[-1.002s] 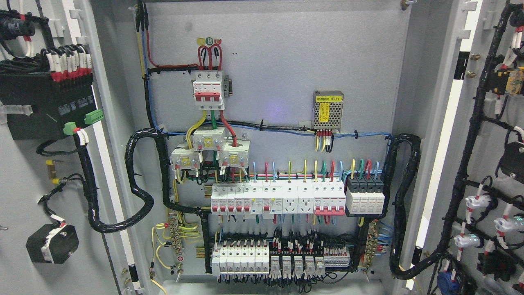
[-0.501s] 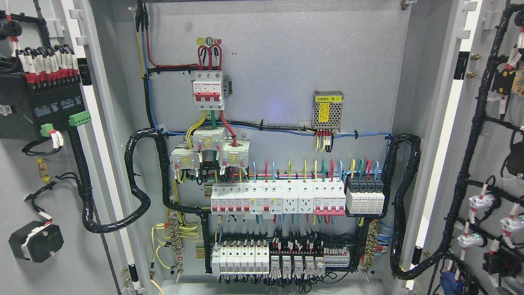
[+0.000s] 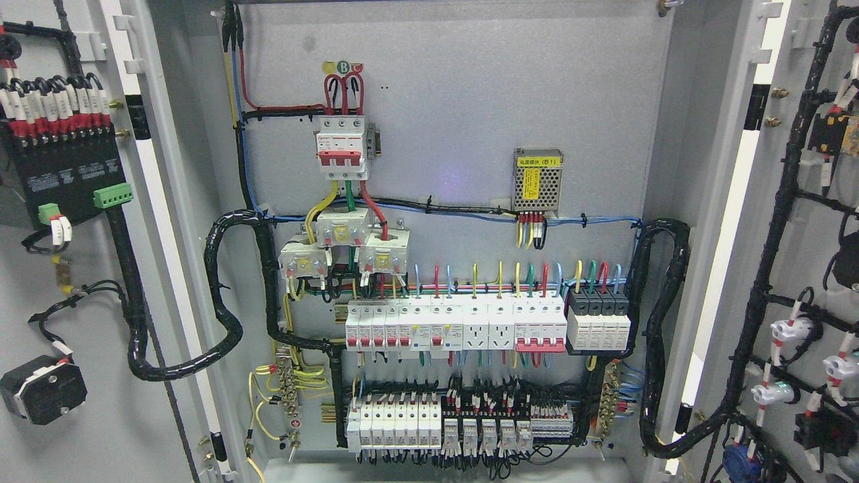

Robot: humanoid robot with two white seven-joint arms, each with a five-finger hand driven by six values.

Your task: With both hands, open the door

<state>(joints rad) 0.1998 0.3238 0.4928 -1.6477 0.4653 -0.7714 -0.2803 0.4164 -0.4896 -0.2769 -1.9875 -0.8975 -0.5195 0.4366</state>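
The cabinet back panel (image 3: 456,100) filled the middle of the head view, grey and fully exposed. The left door (image 3: 87,429) stood swung open at the left edge, its inner face turned toward the camera and carrying a black module (image 3: 64,178) with red-tipped wires along its top. The right door (image 3: 805,221) stood open at the right edge, a black wire harness (image 3: 772,235) running down its inner face. On the panel, a long row of white breakers (image 3: 456,325) ran across the lower middle, with a second row of terminal blocks (image 3: 463,422) nearer the bottom. Above these sat a three-pole main breaker (image 3: 342,147) with red levers, and to its right a small meshed power supply (image 3: 537,181) bearing a yellow label. Neither robot hand appeared in the view, so their state could not be told.
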